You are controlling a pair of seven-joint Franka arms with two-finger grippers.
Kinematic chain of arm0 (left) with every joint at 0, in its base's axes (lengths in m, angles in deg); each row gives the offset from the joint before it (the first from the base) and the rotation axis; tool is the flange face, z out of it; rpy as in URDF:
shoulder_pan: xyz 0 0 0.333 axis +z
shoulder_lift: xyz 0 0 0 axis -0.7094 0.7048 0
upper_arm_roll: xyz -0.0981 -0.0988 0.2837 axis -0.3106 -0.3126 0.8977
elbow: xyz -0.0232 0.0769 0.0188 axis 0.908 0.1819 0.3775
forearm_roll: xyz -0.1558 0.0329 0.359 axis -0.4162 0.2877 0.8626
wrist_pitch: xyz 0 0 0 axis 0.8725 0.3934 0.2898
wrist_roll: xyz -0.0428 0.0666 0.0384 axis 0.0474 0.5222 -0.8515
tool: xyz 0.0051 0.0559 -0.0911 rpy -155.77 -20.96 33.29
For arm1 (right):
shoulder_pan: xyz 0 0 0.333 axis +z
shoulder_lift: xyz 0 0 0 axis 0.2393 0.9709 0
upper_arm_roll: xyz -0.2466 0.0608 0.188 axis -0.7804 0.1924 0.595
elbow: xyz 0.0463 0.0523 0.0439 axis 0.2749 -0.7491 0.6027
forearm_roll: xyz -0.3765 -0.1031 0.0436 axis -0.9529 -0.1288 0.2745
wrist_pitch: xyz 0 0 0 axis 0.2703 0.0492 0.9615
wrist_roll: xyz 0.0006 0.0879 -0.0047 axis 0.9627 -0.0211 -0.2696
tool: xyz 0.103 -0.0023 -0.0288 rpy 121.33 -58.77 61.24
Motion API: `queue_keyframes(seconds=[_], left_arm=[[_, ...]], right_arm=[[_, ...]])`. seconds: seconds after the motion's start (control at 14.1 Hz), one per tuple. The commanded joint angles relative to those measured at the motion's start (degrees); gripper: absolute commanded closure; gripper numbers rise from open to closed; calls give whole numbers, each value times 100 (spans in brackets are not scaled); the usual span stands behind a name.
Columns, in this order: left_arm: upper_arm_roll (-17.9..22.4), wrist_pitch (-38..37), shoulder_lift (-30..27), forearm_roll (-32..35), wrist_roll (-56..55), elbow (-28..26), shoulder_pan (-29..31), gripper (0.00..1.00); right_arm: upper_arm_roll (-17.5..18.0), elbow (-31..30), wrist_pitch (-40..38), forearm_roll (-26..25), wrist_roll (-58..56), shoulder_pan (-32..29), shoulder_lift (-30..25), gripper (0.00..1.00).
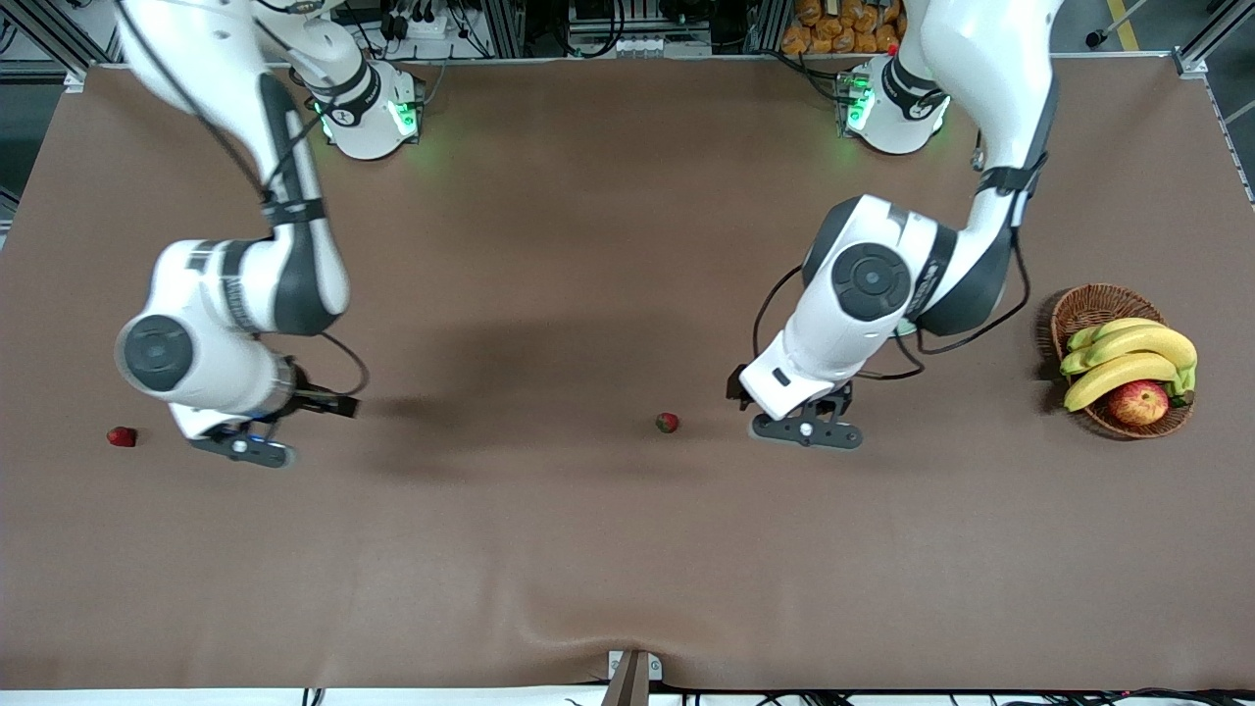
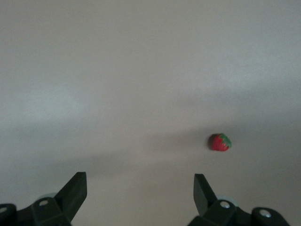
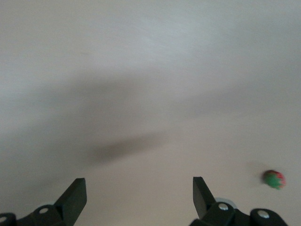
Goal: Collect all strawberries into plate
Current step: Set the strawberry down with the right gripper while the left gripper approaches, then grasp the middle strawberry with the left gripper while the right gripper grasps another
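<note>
Left gripper: fingers spread wide, empty, over bare table.
Middle strawberry: on the table, toward the right arm's end from it.
Right gripper: spread wide, empty, beside the end strawberry.
Plate: apparently hidden.

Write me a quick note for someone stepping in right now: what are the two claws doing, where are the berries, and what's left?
Left gripper: open, empty, over bare brown table beside the small red strawberry near the table's middle.
Right gripper: open, empty, over the table beside the small red strawberry at the right arm's end.
No plate shows in any view; only two strawberries are visible.
Brown wicker basket holds bananas and an apple.
Done: nothing collected. Left: pick up every strawberry.
</note>
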Motion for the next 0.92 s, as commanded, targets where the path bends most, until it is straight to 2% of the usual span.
queue_keyframes(seconds=[0.0, 0.28, 0.42, 0.71, 0.85], left_arm=[[26, 252, 373, -163, 61, 212, -111, 0], [-247, 779, 672, -295, -18, 213, -111, 0], [-291, 1122, 830, -313, -18, 213, -163, 0], [-300, 1667, 1156, -322, -106, 212, -357, 0], [-309, 1957, 1331, -435, -150, 213, -479, 0]], right_arm=[[104, -503, 40, -91, -727, -701, -373, 0], [103, -759, 93, -91, -1703, -1537, -259, 0], [104, -942, 145, -91, -1985, -1722, -153, 0], [121, -1768, 979, -74, -2873, -2004, -153, 0], [121, -2032, 1095, -56, -3075, -2022, -135, 0]])
